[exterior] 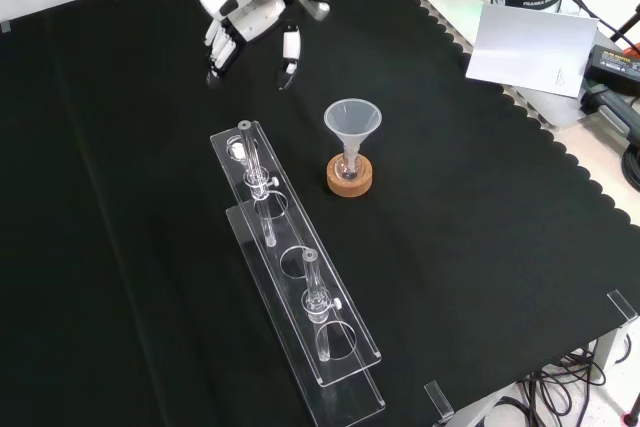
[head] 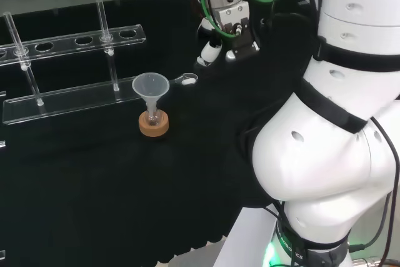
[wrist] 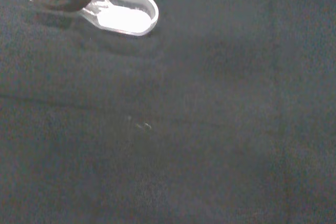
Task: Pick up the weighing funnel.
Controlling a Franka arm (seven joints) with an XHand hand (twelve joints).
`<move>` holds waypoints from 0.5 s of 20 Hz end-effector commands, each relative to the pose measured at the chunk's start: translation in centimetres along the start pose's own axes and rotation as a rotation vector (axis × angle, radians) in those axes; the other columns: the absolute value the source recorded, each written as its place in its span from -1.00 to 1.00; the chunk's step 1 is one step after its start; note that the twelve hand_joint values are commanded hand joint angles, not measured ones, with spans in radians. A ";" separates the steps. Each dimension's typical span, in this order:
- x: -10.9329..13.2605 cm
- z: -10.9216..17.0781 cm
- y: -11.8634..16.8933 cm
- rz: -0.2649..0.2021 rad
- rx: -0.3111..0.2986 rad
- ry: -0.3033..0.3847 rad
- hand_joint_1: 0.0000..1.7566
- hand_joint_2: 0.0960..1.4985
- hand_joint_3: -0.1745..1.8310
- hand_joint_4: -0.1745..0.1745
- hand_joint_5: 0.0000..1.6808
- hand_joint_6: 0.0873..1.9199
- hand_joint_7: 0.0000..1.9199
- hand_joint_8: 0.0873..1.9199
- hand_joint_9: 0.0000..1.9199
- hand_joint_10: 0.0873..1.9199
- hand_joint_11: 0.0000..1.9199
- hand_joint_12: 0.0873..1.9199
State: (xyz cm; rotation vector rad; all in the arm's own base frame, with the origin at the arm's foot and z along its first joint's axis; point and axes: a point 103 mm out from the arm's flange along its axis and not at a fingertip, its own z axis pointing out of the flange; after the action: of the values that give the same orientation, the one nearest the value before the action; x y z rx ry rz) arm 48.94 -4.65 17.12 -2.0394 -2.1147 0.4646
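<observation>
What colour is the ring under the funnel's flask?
Light tan, like cork. The ring shows best in the front view.

I see plain black cloth (exterior: 120, 147) with a scalloped edge. The hand (exterior: 248, 9) is white and black. The weighing funnel (wrist: 126, 17) is clear and looks milky in my wrist view. The funnel (exterior: 352, 119) and rack (exterior: 300, 307) are clear, and the cork ring (exterior: 350, 179) is tan. The arm (head: 350, 60) is white with black bands and green cables (head: 215, 23).
</observation>
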 end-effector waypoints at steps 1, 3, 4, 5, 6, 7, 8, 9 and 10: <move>1.1 2.3 4.2 -0.034 0.013 0.010 -0.09 -0.22 -0.38 -0.24 -0.31 -1.00 -0.48 -0.37 -0.27 -0.51 -0.46 0.31; 1.6 3.2 5.3 -0.044 0.024 0.013 -0.09 -0.23 -0.38 -0.24 -0.31 -1.00 -0.48 -0.37 -0.26 -0.51 -0.46 0.31; 1.8 3.4 5.7 -0.047 0.027 0.015 -0.08 -0.23 -0.38 -0.24 -0.31 -1.00 -0.48 -0.37 -0.26 -0.51 -0.46 0.31; 1.9 3.6 6.0 -0.051 0.031 0.016 -0.08 -0.23 -0.37 -0.24 -0.31 -1.00 -0.48 -0.37 -0.26 -0.51 -0.46 0.31; 2.0 3.8 6.3 -0.055 0.034 0.016 -0.08 -0.23 -0.37 -0.23 -0.30 -1.00 -0.48 -0.37 -0.26 -0.51 -0.46 0.31; 2.2 4.0 6.6 -0.061 0.037 0.017 -0.08 -0.23 -0.37 -0.22 -0.30 -1.00 -0.48 -0.37 -0.26 -0.51 -0.46 0.31; 2.3 4.4 6.9 -0.070 0.047 0.017 -0.07 -0.23 -0.37 -0.22 -0.30 -1.00 -0.48 -0.37 -0.26 -0.51 -0.46 0.31; 2.4 4.7 7.1 -0.073 0.051 0.014 -0.07 -0.24 -0.37 -0.22 -0.30 -1.00 -0.48 -0.37 -0.26 -0.52 -0.46 0.31; 2.4 4.9 7.3 -0.076 0.052 0.014 -0.07 -0.24 -0.37 -0.21 -0.30 -1.00 -0.48 -0.37 -0.26 -0.52 -0.46 0.31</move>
State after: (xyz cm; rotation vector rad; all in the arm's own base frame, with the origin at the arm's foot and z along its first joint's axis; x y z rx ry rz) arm 53.55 -3.17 11.10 -1.9573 -2.1295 0.4755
